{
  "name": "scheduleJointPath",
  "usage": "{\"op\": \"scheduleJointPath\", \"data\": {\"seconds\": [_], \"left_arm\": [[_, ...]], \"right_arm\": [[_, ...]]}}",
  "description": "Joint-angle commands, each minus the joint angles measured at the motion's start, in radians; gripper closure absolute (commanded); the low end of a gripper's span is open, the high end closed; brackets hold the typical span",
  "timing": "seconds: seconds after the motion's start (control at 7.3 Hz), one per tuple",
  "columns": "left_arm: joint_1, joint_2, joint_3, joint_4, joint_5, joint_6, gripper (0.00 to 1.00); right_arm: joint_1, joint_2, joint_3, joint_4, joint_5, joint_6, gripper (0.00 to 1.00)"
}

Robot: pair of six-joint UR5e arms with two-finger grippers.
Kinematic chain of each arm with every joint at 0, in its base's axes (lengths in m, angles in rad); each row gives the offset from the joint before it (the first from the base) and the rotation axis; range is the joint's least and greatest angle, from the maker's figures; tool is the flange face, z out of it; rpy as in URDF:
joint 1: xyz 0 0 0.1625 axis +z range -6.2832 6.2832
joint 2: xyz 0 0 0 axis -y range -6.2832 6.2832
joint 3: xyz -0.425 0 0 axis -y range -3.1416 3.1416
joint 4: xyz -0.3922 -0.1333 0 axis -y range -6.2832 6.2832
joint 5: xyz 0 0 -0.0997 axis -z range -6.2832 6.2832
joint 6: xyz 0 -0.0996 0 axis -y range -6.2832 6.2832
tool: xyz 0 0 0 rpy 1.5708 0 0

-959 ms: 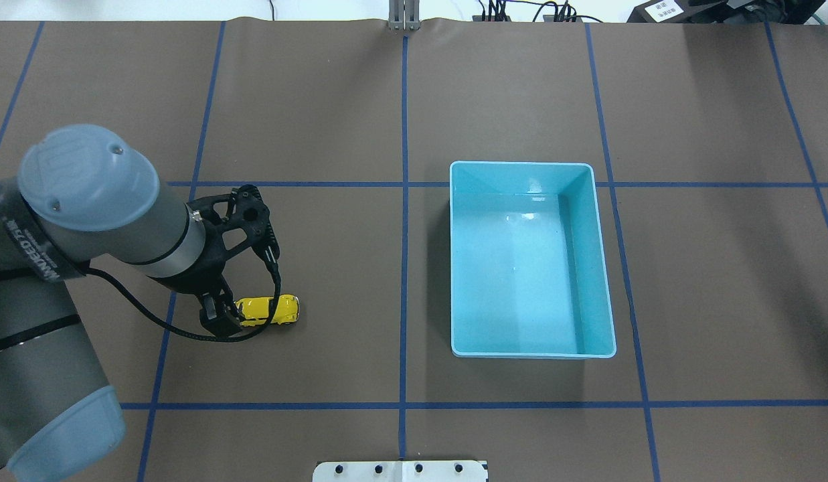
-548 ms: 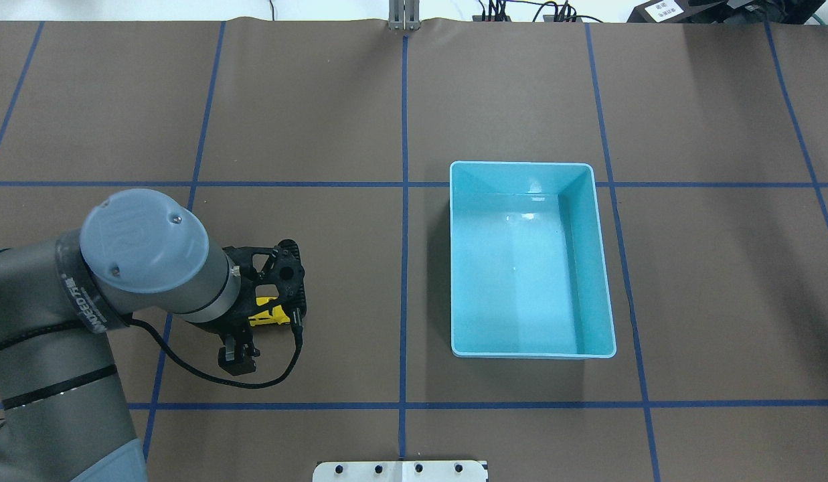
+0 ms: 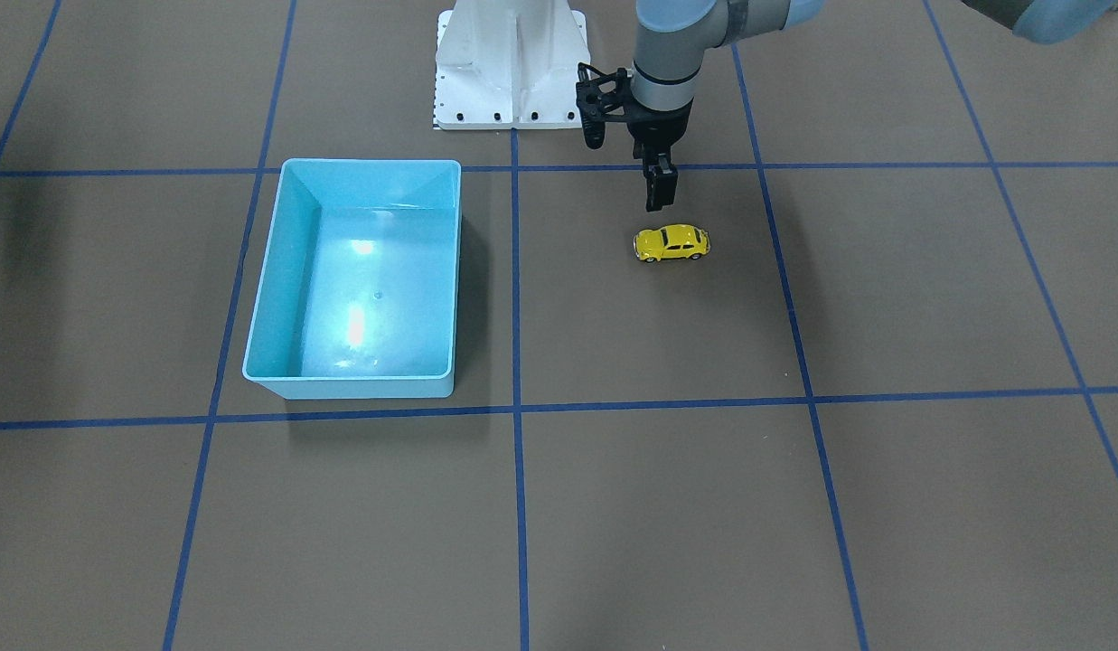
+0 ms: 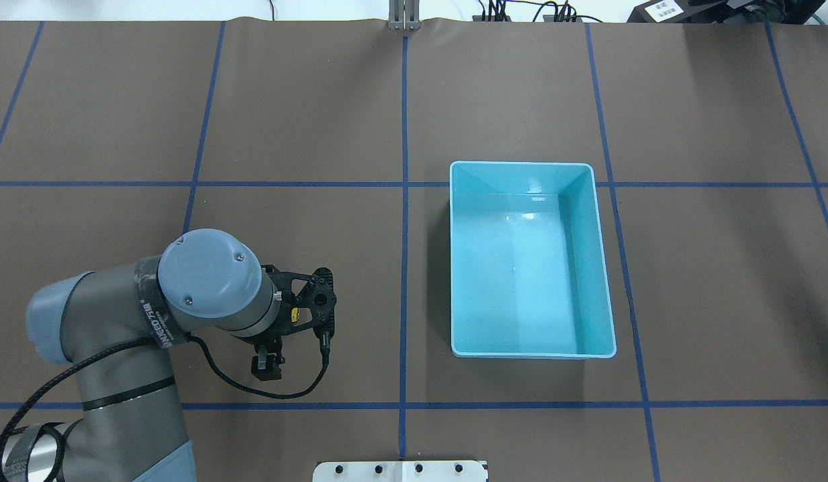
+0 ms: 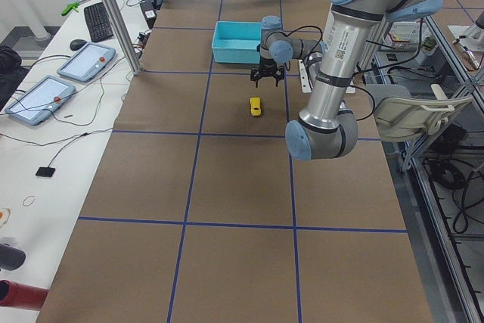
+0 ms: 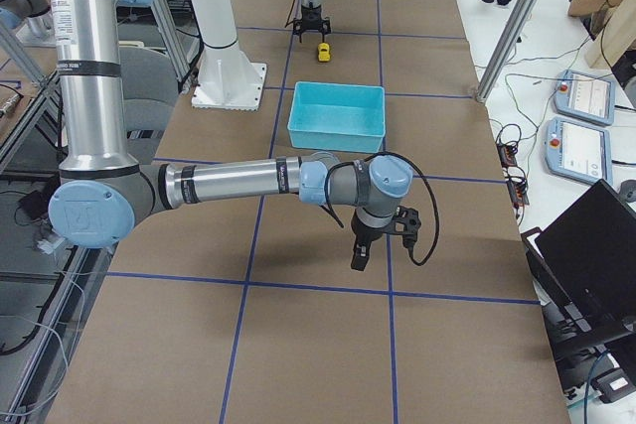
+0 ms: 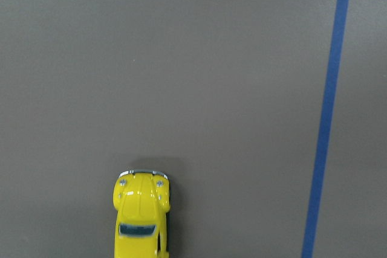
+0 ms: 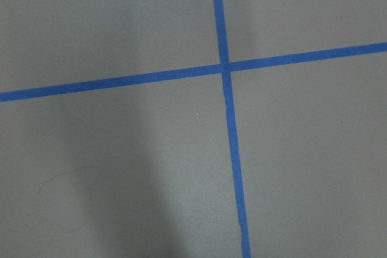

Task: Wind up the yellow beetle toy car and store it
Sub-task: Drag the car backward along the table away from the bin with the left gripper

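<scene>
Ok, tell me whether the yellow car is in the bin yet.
Out. The yellow beetle toy car stands on its wheels, apart from the light blue bin, which holds nothing.

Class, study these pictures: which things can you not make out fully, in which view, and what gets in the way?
- The yellow beetle toy car is clear in the front-facing view, but overhead the left arm covers all but a yellow sliver.
- In the left wrist view, the bottom edge cuts off the car's rear.
- The right gripper shows whole only in the exterior right view; in the exterior left view, the top edge cuts off all but its fingertips.
</scene>
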Motion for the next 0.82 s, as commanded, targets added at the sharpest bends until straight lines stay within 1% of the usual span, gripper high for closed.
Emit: {"op": "scheduleJointPath", "data": {"seconds": [0.0,0.27,0.41,0.69], "left_arm": [[-0.001,-0.001,0.036,-0.018,0.004,0.021,0.00],[-0.019,0.005,0.050,-0.019,0.004,0.024,0.00],[-0.031,0.005,0.072,-0.022,0.004,0.026,0.00],[-0.059,0.001,0.150,-0.106,0.002,0.026,0.00]], "right_arm": [[0.000,0.000,0.001,0.000,0.000,0.000,0.00],[0.000,0.000,0.001,0.000,0.000,0.000,0.00],[0.000,0.000,-0.001,0.000,0.000,-0.002,0.00],[0.000,0.000,0.001,0.000,0.000,0.000,0.00]]}}
